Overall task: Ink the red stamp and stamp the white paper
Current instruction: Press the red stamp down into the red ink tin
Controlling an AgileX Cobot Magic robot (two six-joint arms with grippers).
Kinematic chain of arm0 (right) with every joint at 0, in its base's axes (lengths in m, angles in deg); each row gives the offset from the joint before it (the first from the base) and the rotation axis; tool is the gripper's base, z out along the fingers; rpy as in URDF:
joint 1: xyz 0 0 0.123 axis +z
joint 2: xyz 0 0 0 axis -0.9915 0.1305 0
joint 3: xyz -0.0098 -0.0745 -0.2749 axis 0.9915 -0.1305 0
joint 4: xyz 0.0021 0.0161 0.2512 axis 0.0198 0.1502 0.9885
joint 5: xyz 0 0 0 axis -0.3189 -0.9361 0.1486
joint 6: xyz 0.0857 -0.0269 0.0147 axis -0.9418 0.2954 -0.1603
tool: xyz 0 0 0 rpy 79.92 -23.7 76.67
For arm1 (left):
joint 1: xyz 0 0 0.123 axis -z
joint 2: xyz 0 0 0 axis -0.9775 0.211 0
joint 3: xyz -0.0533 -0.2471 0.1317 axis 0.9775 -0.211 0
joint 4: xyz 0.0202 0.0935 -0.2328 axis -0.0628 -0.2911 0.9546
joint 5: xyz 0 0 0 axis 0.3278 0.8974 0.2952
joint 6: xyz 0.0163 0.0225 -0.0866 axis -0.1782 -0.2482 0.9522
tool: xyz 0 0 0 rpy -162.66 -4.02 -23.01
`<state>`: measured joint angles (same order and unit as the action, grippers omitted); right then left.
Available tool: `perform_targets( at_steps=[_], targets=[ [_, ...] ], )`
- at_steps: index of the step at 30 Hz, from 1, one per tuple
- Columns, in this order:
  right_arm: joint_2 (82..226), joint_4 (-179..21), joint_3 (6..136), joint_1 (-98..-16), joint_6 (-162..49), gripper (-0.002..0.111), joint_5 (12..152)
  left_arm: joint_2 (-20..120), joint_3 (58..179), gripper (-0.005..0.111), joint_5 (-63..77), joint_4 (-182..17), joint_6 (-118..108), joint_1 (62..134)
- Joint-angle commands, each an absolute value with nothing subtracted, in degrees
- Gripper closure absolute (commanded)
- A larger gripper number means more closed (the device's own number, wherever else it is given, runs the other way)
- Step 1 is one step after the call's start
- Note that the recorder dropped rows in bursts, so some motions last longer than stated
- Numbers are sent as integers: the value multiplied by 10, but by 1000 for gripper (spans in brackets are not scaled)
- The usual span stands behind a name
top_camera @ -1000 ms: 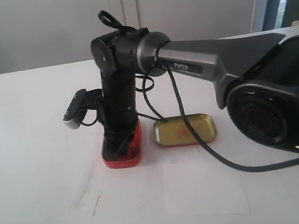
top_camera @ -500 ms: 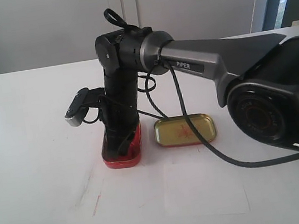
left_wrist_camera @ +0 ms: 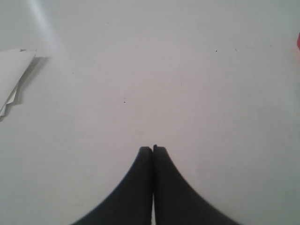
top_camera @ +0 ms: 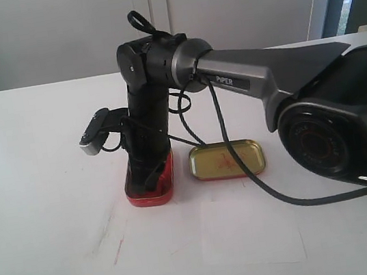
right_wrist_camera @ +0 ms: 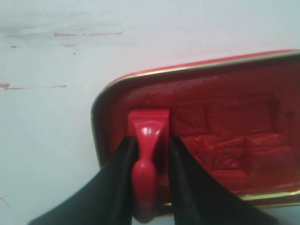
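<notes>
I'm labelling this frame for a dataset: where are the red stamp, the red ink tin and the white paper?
red stamp (right_wrist_camera: 145, 164), right wrist view, on its handle.
red ink tin (top_camera: 154, 198), exterior view, on its front wall.
white paper (top_camera: 249, 231), exterior view, on the middle of the sheet.

What stays hidden from us
In the exterior view the right arm hides most of the red ink tin and all of the red stamp; the right wrist view cuts the tin off and hides the stamp's underside. We cannot name the red sliver at the left wrist view's edge.
</notes>
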<state>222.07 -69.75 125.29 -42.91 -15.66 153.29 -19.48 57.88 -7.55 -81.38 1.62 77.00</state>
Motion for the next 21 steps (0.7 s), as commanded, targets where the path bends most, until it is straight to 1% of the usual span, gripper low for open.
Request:
perform_targets(
  at_steps=[1, 21],
  targets=[
    [2255, -711, 1234, -429, -155, 108, 1523, -197, 579, 107, -75, -812, 16, 772],
    [2199, -719, 1234, -429, -181, 108, 1523, -197, 579, 107, -75, -812, 16, 772]
  ],
)
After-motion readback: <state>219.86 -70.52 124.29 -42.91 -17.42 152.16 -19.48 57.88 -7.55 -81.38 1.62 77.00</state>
